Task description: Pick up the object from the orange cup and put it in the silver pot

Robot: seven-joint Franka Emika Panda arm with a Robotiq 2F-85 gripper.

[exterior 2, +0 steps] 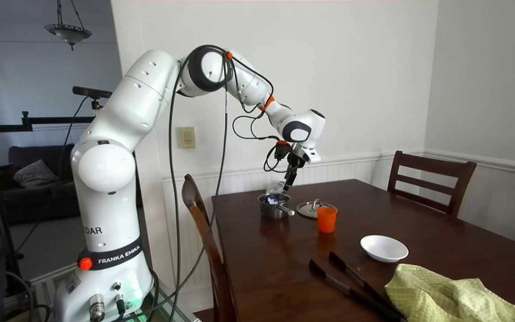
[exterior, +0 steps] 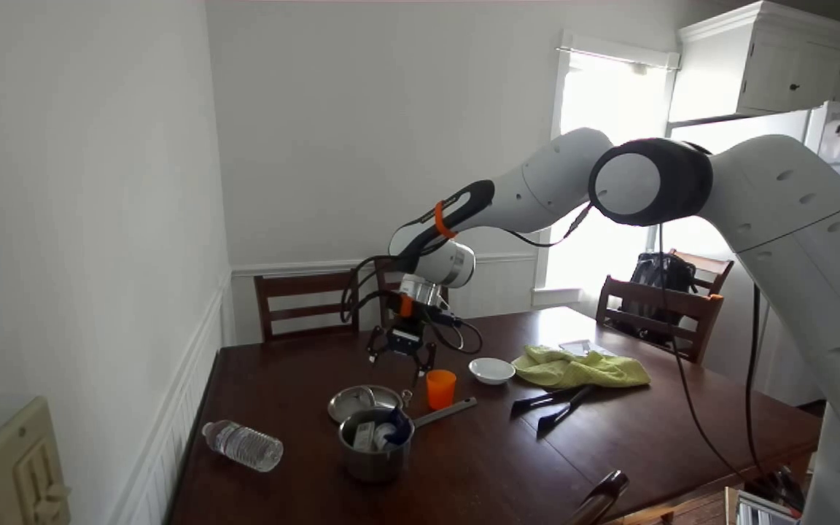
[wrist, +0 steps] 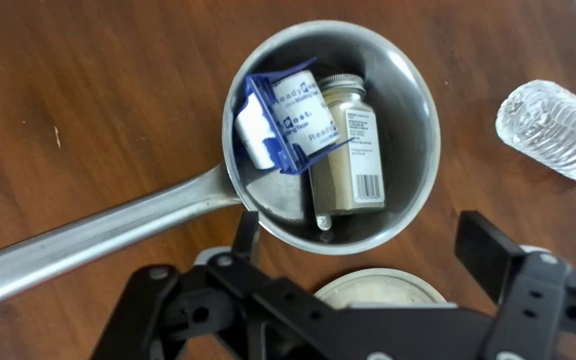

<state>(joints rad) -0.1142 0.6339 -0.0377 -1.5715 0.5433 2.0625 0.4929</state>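
My pincer (wrist: 360, 225) hangs above the desk (exterior: 493, 467) with its fingers (wrist: 488, 252) spread wide apart and nothing held between them. In the wrist view I look down into the silver pot (wrist: 410, 130), whose straight handle (wrist: 98, 237) runs off to the left. Inside it a jar (wrist: 355, 150) with a metal cap (wrist: 342, 82) lies on its side, and a roll of tape (wrist: 305, 115) in a blue holder (wrist: 284, 152) sits tilted there, overlapping the jar from where I look. I cannot tell which of the two, if either, is the object my task names. The orange cup (exterior 2: 327, 220) stands upright near the pot; I cannot see to its bottom. The lid (exterior: 351, 403) lies flat just beside the pot, partly hidden by my pincer in the wrist view. On the side away from the handle, a clear plastic bottle (exterior: 245, 445) lies on its side. In both exterior views, a white bowl (exterior 2: 383, 248) stands near a crumpled yellow-green cloth (exterior: 580, 368) and what look like black tongs (exterior 2: 351, 292).
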